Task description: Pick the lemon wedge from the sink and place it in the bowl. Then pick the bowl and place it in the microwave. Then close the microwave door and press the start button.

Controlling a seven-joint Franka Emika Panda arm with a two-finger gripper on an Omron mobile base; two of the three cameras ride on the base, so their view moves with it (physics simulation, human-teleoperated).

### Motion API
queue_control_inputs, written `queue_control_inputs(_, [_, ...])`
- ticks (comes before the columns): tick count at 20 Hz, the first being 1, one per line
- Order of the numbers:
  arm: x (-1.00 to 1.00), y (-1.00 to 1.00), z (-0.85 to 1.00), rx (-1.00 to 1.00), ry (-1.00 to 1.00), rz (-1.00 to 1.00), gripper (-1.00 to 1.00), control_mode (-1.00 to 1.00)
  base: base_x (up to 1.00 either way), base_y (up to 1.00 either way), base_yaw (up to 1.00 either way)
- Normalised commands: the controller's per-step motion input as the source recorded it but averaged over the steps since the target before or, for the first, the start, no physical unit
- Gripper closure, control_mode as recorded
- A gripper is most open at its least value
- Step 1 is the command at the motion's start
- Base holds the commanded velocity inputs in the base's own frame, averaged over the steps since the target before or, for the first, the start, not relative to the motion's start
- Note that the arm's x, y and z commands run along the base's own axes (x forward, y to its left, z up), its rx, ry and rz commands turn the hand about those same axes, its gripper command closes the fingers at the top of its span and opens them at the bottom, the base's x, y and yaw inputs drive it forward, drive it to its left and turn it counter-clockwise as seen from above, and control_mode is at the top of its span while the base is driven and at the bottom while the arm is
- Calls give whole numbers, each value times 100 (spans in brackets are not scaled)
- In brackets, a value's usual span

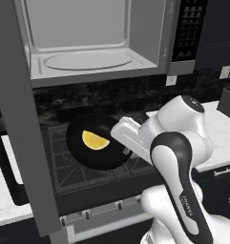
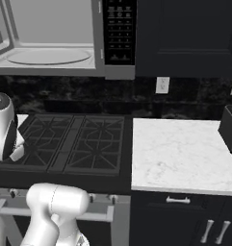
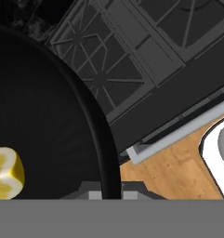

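Observation:
The black bowl (image 1: pixel 95 159) hangs tilted above the stove, just below the open microwave (image 1: pixel 88 43). My gripper (image 1: pixel 121 147) is shut on the bowl's right rim. In the hand view the rim (image 3: pixel 102 139) runs down between my fingertips (image 3: pixel 108 193). The yellow lemon wedge (image 1: pixel 95 140) lies inside the bowl, and it also appears as a yellow lemon wedge (image 3: pixel 6 173) at the lower left of the hand view. The microwave door (image 1: pixel 21 119) stands swung open on the left. Its black button panel (image 2: pixel 120 31) sits right of the cavity with the glass turntable (image 1: pixel 88 60). The sink is out of view.
A gas stove with dark grates (image 2: pixel 74 139) lies under the bowl. A white marble counter (image 2: pixel 180 153) stretches to the right, with a dark box (image 2: pixel 230 127) at its far end. Wooden floor (image 3: pixel 174 167) lies below the stove front.

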Motion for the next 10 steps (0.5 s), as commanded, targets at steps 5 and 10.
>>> queue_control_inputs(5, [0, 0, 0, 0, 0, 0, 100, 100, 10, 0, 11])
queue_control_inputs(10, [0, 0, 0, 0, 0, 0, 100, 100, 2, 0, 9])
